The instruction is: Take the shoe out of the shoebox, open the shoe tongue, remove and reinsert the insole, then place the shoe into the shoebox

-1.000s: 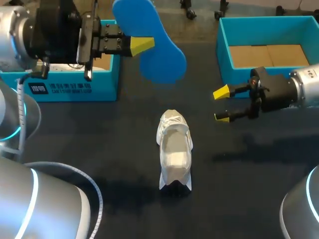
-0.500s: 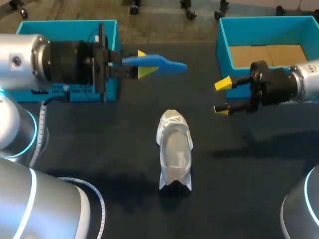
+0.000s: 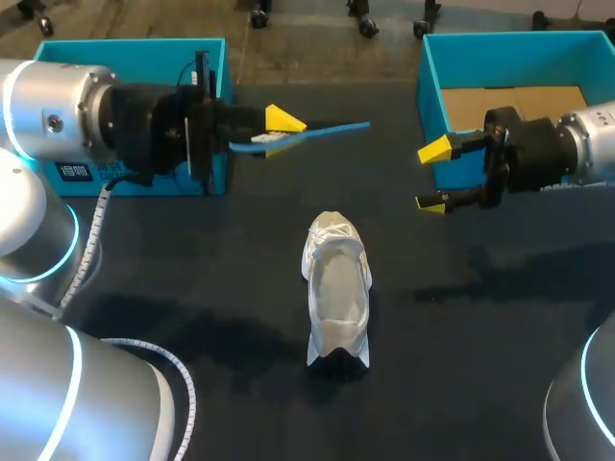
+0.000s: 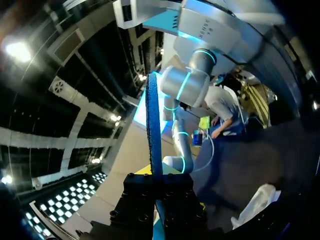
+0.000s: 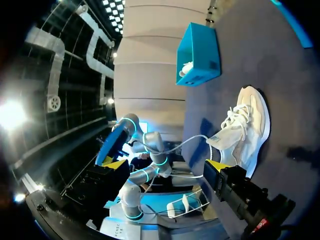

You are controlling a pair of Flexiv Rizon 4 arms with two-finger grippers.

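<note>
The white shoe (image 3: 336,286) lies on the dark table near the middle, opening upward, and also shows in the left wrist view (image 4: 257,206) and the right wrist view (image 5: 246,129). My left gripper (image 3: 276,130) is above the table, beyond the shoe, shut on the blue insole (image 3: 327,130). The insole is seen edge-on and sticks out to the right. In the left wrist view the insole (image 4: 153,127) rises straight out from between the fingers of the left gripper (image 4: 155,176). My right gripper (image 3: 433,178) hangs open and empty to the right of the shoe, in front of the right box. The right wrist view shows its wide-spread jaws (image 5: 165,167).
A teal shoebox (image 3: 125,45) stands at the back left behind my left arm, seen also in the right wrist view (image 5: 200,47) with a white shoe inside. A second teal box (image 3: 430,91) with a cardboard floor stands at the back right.
My left gripper has turned the insole from flat-facing to edge-on and lowered it. My right gripper has shifted slightly toward the right box, still open. The shoe has not moved.
</note>
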